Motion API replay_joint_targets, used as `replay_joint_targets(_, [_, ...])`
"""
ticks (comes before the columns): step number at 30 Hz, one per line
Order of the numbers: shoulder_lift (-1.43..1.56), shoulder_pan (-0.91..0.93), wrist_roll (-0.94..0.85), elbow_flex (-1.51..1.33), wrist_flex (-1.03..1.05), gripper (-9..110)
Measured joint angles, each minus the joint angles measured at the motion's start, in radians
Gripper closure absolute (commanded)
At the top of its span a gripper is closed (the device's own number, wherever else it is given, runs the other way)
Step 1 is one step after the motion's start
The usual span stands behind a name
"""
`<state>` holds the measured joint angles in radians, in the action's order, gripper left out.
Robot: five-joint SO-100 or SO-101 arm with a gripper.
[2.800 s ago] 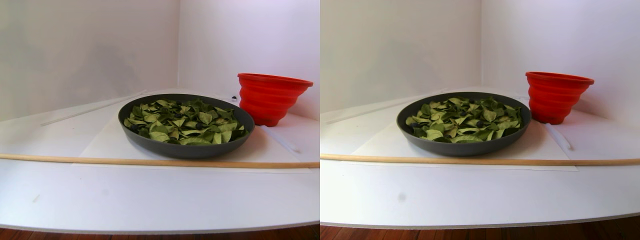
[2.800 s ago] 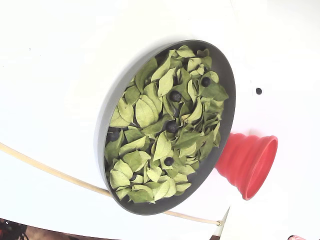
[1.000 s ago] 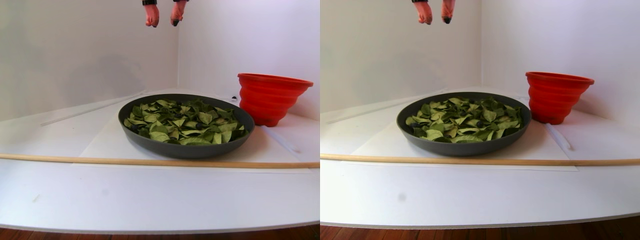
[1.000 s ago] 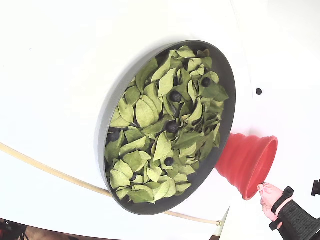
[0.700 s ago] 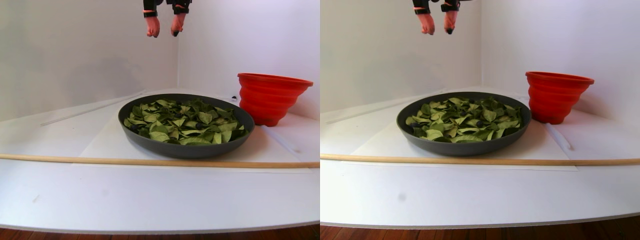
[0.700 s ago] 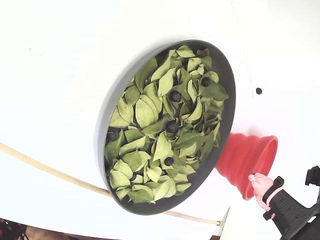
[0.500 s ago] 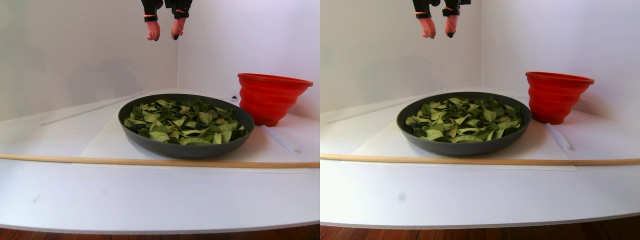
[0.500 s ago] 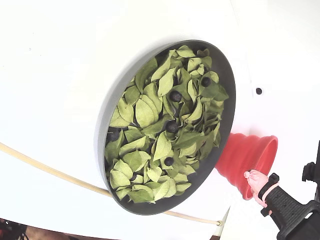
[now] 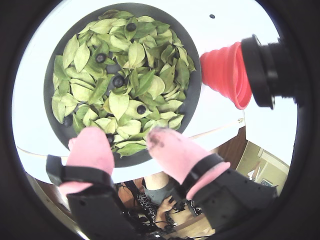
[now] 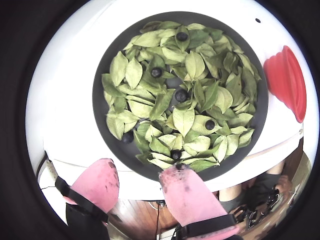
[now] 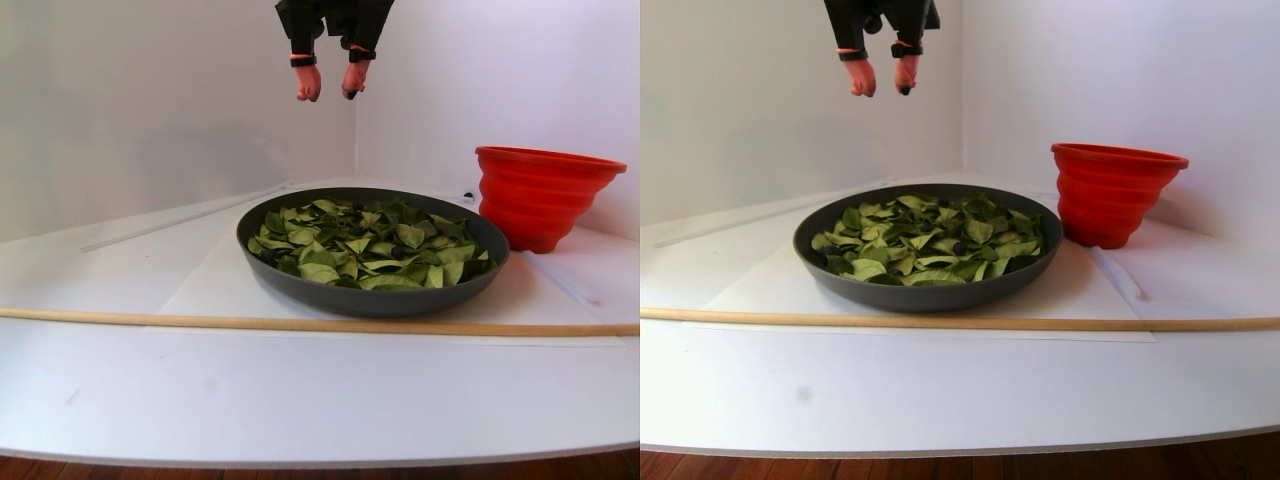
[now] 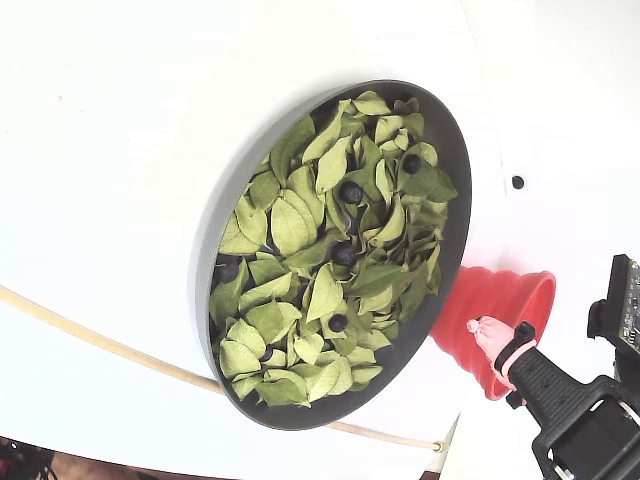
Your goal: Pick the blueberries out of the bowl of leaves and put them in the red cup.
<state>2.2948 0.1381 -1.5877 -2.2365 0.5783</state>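
Note:
The dark grey bowl (image 11: pixel 370 300) (image 12: pixel 214 235) is full of green leaves (image 10: pixel 195 65) (image 12: pixel 290 225). Several blueberries lie among them, one near the middle (image 10: pixel 181 95) (image 9: pixel 118 81) (image 12: pixel 344 254) and another at the far side (image 10: pixel 182 36). The red cup (image 11: pixel 540 195) (image 12: pixel 492 312) (image 9: pixel 225 72) stands right beside the bowl. My gripper (image 11: pixel 329 94) (image 9: pixel 130 142) (image 10: pixel 142 180) hangs high above the bowl's front edge, open, with nothing between its pink fingertips (image 10: pixel 100 182). In the fixed view one pink fingertip (image 12: pixel 481 329) shows over the cup's side.
A thin wooden rod (image 11: pixel 300 323) (image 12: pixel 100 345) lies along the table in front of the bowl. A small flat black dot (image 12: pixel 517 182) (image 10: pixel 258 20) sits on the white table behind the bowl. White walls meet in a corner behind.
The gripper has come into view from above and moved lower, still open. In the fixed view it has shifted left over the red cup. Bowl, leaves and berries have not moved.

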Motion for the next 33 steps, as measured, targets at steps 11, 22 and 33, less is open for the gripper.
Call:
replay_joint_targets(11, [-0.107, -0.026, -0.015, 0.028, -0.089, 85])
replay_joint_targets(22, [-0.160, -0.032, -0.029, 0.034, -0.146, 85])
replay_joint_targets(33, [-0.256, -0.032, -0.041, 0.061, -0.216, 85])
